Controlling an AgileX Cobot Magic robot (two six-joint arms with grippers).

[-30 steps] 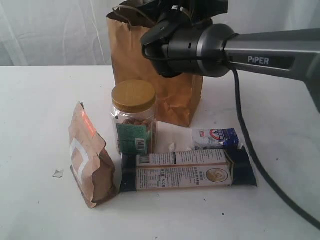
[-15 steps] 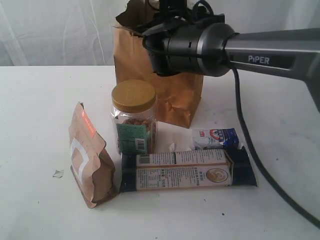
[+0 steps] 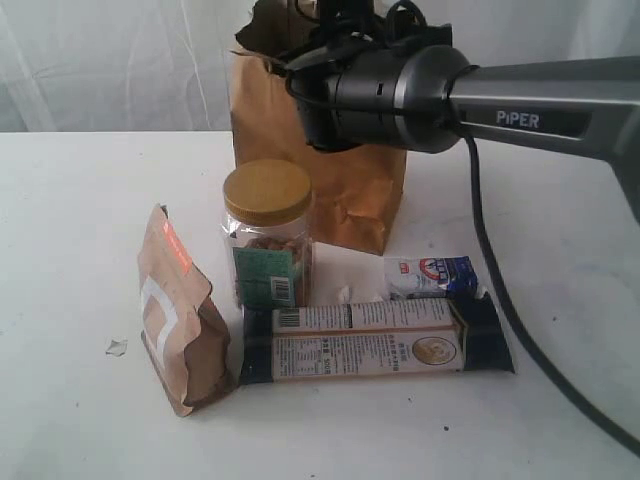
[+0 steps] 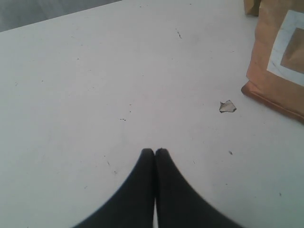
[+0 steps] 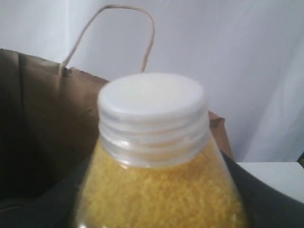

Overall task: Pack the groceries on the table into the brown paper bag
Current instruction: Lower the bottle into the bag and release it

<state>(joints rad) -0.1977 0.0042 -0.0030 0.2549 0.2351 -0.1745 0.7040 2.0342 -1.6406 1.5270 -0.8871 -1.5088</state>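
since a second ago the right arm has lowered into the bag's mouth, and the bag's top edge has shifted rightward. left gripper (image 4: 155, 154) is pressed shut and empty over bare table (image 4: 95, 71) near the brown pouch (image 3: 180, 325), seemingly parked clear. the yellow-lidded jar (image 3: 267, 240), long dark-blue-and-white packet (image 3: 375, 342) and small blue-white packet (image 3: 430, 275) wait before the brown paper bag (image 3: 350, 195). right gripper (image 5: 156, 199) clasps the yellow-grain bottle (image 5: 153, 114) at the bag's opening, likely for lowering in.
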